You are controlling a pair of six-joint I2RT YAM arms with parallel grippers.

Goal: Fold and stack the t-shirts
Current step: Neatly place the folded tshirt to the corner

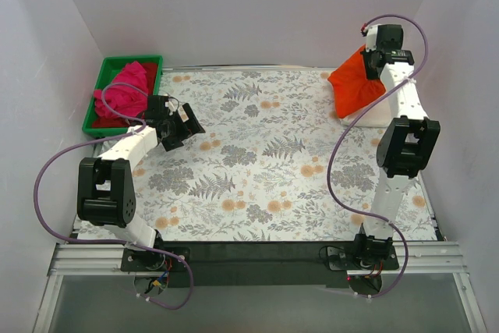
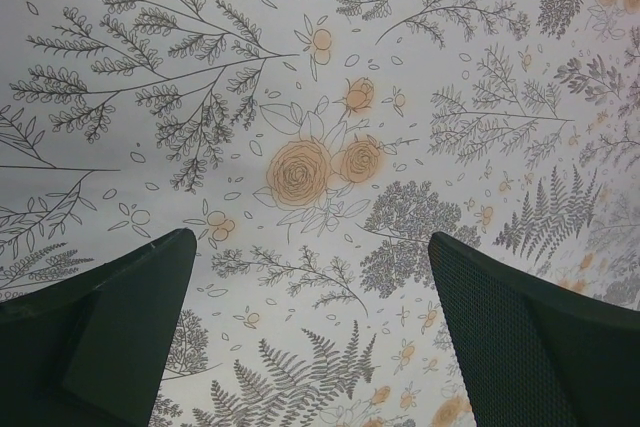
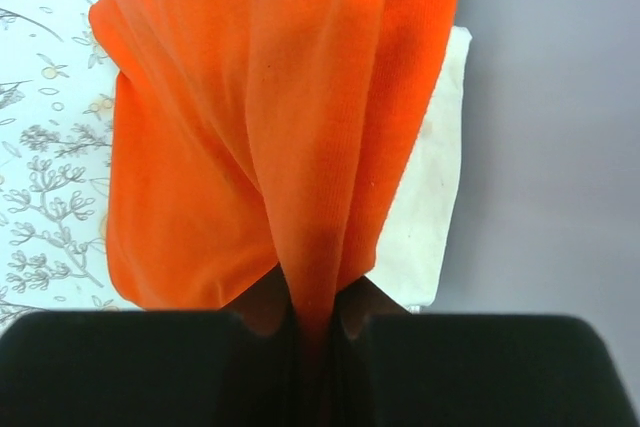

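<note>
**Four shirts, one in hand: the orange-red tee hangs over the cream one**

Nearest the bases, the left gripper [image 2: 310,247] hovers low over the grey floral cloth [image 1: 257,161]. Its jaws are spread wide with nothing between them.

Beyond it, in the far left corner, the magenta-pink t-shirt [image 1: 125,91] lies bunched and unfolded in the green tray [image 1: 109,64].

At the far right corner the right gripper [image 3: 312,312] is clenched on a pinch of the orange-red t-shirt [image 3: 250,147]. That shirt hangs in loose folds from the fingers, and its lower part rests on the cream-white t-shirt [image 3: 430,197], which lies flat by the wall.

The step in hand looks like work on the orange-red shirt at the stack. I cannot tell whether it is being set down or picked up.

It hangs gathered rather than squared, so the next move probably needs it laid flat and even, either on the cream shirt or on the open cloth for folding. Only then should the fingers let go. The idle left arm could help hold a second corner.
</note>
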